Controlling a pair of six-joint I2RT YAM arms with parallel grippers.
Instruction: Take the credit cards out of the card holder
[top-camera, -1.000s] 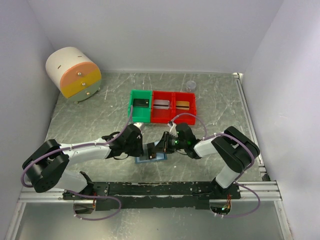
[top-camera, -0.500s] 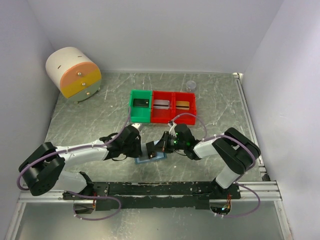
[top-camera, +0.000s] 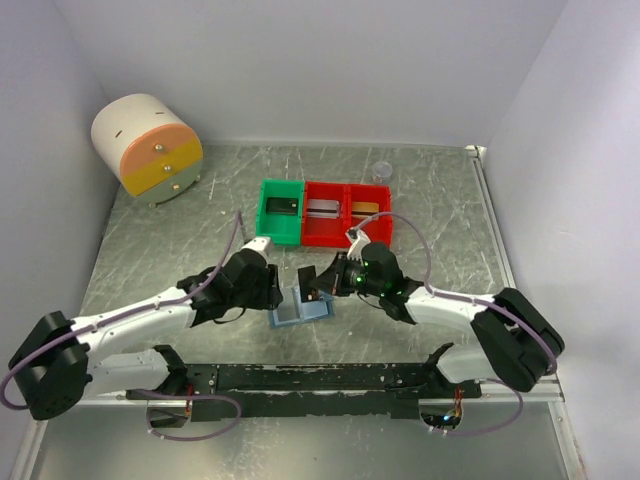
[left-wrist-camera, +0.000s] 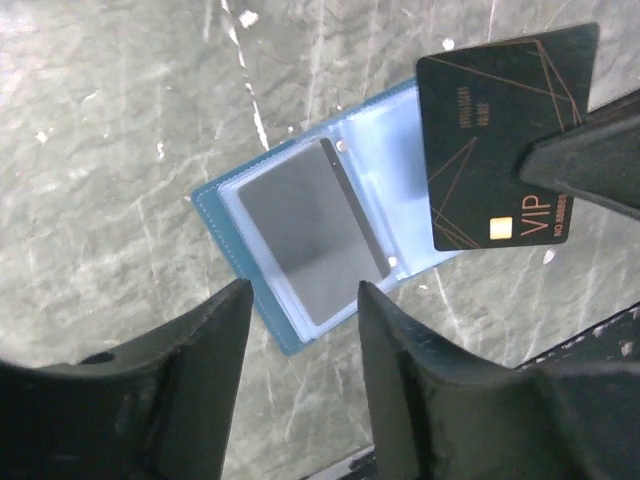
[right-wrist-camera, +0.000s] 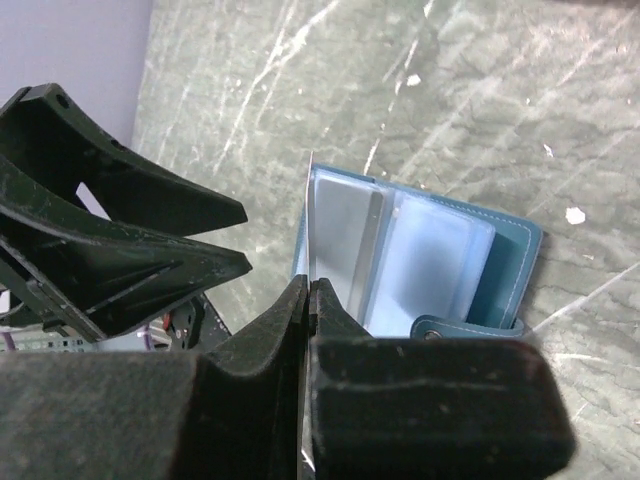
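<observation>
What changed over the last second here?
The right gripper, shut on the dark card, has lifted it clear of the holder, its arm stretching out. The left gripper has opened and drawn back leftward. The holder stays open in place, silver card inside; bins unchanged.

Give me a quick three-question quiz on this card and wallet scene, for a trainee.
1. True or false: the right gripper is shut on the dark card.
2. Fill in: the jaws of the left gripper stand ____ above the card holder.
3. Where is the grey card? A in the card holder; B in the left gripper; C in the right gripper.
Key: 1 true; 2 open; 3 A.
</observation>
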